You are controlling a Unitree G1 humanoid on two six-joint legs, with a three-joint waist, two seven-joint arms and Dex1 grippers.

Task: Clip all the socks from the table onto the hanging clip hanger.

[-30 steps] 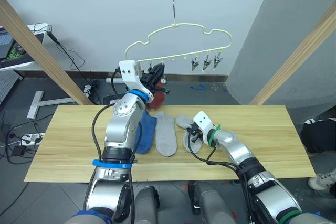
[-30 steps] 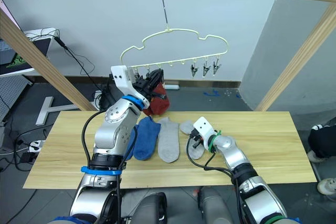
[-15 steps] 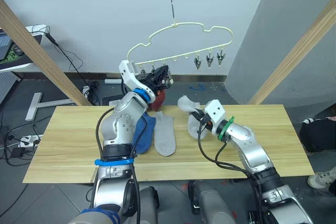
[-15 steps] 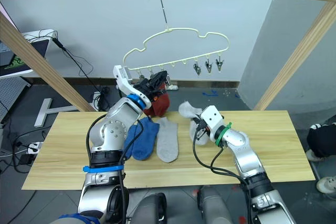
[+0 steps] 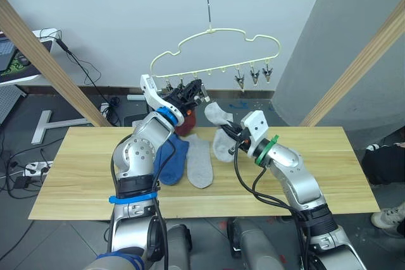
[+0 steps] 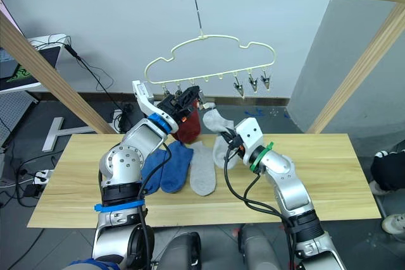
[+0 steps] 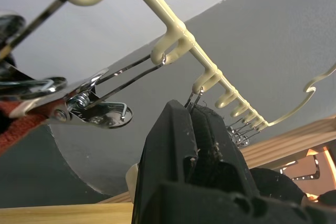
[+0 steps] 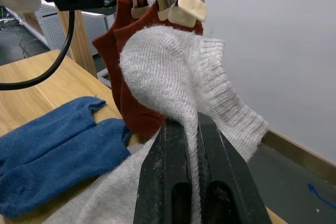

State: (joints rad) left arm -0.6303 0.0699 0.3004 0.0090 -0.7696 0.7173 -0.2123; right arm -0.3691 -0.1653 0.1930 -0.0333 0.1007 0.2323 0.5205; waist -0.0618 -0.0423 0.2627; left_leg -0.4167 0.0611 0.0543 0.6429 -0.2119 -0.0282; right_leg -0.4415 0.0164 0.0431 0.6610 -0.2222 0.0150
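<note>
My left arm is raised, elbow bent, the forearm reaching up and away from me. My left gripper (image 5: 193, 90) sits high at the far left of centre, its black fingers (image 7: 202, 145) pressed together. My right arm reaches forward and inward with the wrist lifted. My right gripper (image 5: 235, 135) points toward the left one, a little lower and near it, with its fingers (image 8: 181, 150) pinched tight on grey fabric.
</note>
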